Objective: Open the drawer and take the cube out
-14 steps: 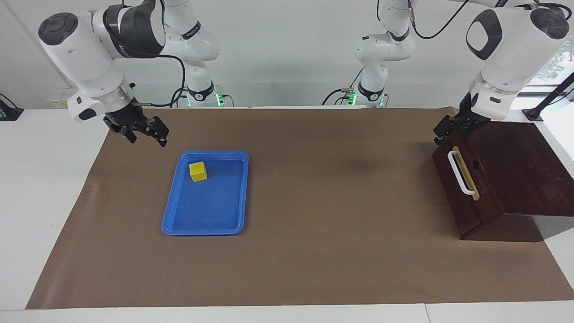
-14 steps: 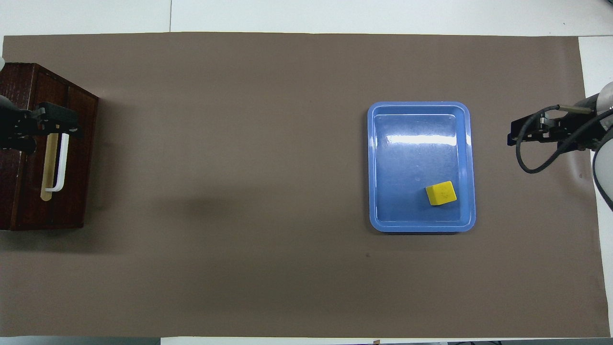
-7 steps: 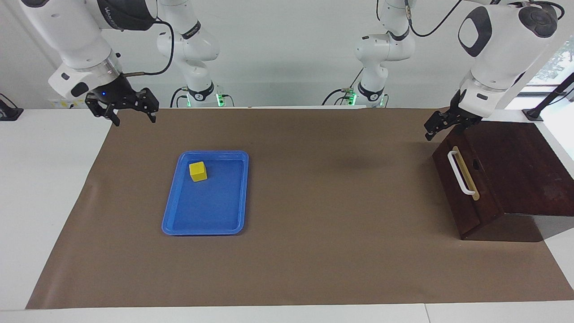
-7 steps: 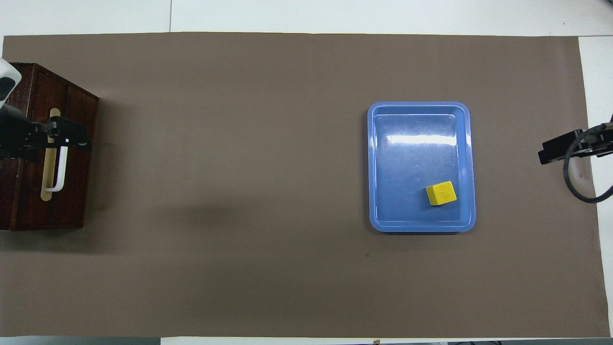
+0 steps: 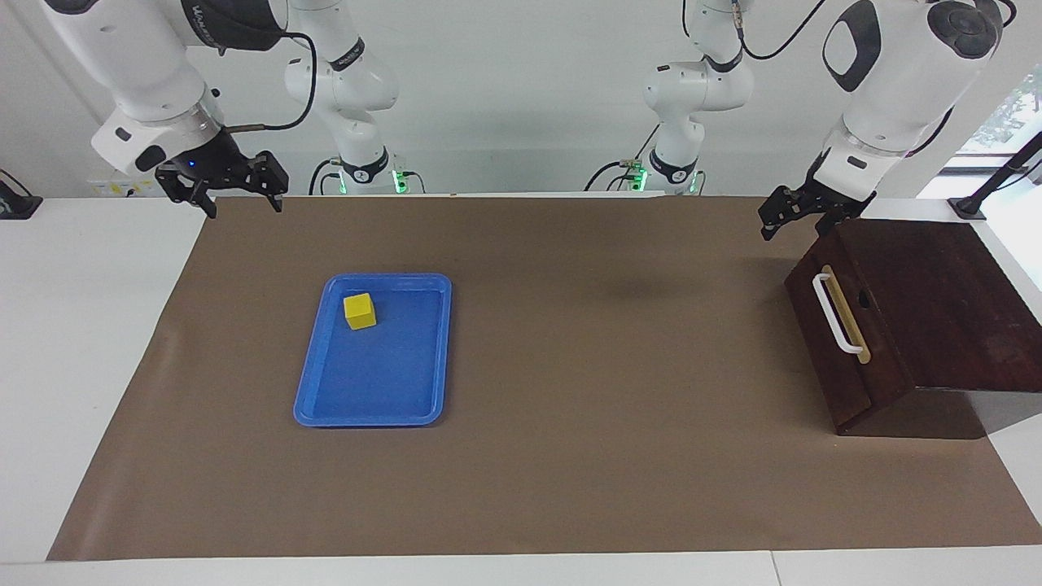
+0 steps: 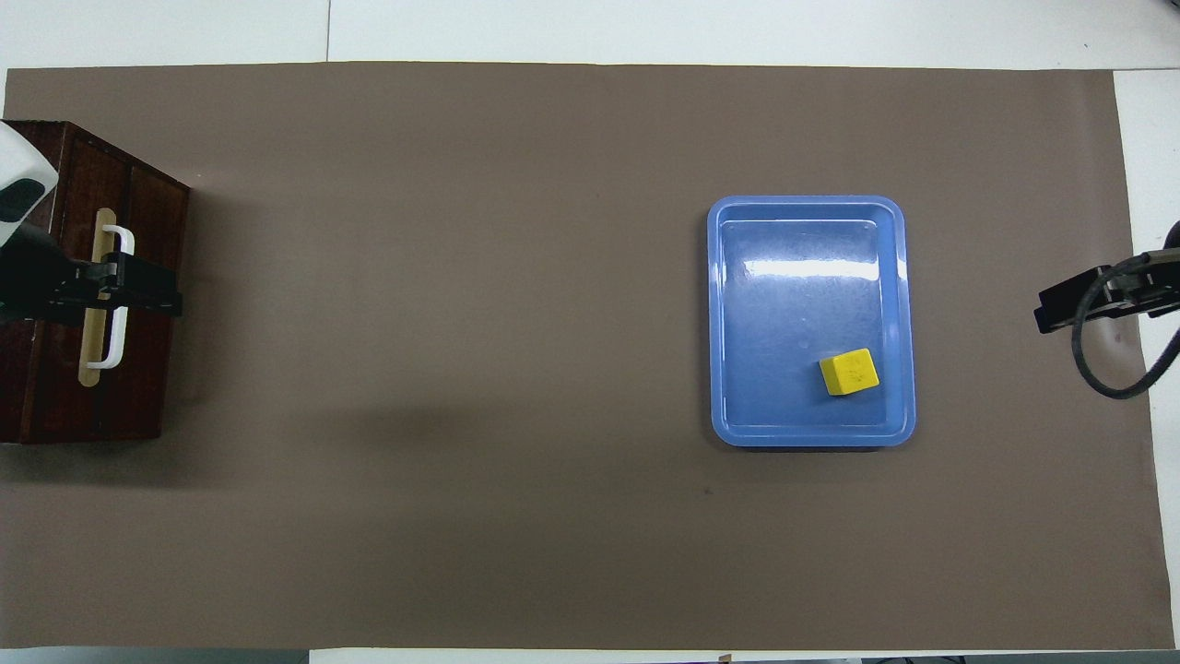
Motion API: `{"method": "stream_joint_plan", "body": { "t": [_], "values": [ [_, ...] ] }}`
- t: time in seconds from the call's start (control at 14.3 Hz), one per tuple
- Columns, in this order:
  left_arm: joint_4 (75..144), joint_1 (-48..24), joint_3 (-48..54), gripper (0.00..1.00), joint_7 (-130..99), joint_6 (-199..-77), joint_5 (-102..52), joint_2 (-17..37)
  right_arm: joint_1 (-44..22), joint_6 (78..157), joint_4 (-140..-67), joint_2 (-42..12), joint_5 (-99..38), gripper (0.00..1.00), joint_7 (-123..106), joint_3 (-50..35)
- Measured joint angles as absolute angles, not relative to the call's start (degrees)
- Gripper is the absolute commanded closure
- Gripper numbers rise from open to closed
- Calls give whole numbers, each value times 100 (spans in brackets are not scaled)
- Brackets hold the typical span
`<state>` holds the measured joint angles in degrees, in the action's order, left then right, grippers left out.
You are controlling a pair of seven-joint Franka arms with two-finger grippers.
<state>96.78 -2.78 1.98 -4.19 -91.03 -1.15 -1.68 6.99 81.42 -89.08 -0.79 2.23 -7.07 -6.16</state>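
The dark wooden drawer sits shut in its dark box at the left arm's end of the table. Its white bar handle is free. The small yellow cube lies in the blue tray, in the corner nearer the robots. My left gripper hangs in the air over the drawer's handle and holds nothing. My right gripper is open and empty, raised over the mat's edge at the right arm's end.
A brown mat covers the table, with white table around it. The box widens toward the table's edge at the left arm's end. Both arm bases stand at the robots' end.
Both grippers drew back toward the robots, and the right one rose. The left one moved along the drawer's top edge near the handle; the right one moved away from the tray. Cube and drawer stayed still.
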Motion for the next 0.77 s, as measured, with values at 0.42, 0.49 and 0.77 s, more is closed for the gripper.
{"method": "stream_joint_plan", "body": {
  "t": [0.42, 0.49, 0.77],
  "values": [
    [9678, -287, 200, 0, -227, -9009, -107, -168, 495, 8159, -8946, -62, 229, 0, -641, -379],
    [9679, -289, 200, 0, -223, -9004, -101, -168, 459, 8162, -8943, -60, 229, 0, -640, -319],
    [9681, -293, 200, 0, -214, -8955, -84, -168, 449, 8162, -8942, -57, 229, 0, -640, -275]
  ]
}}
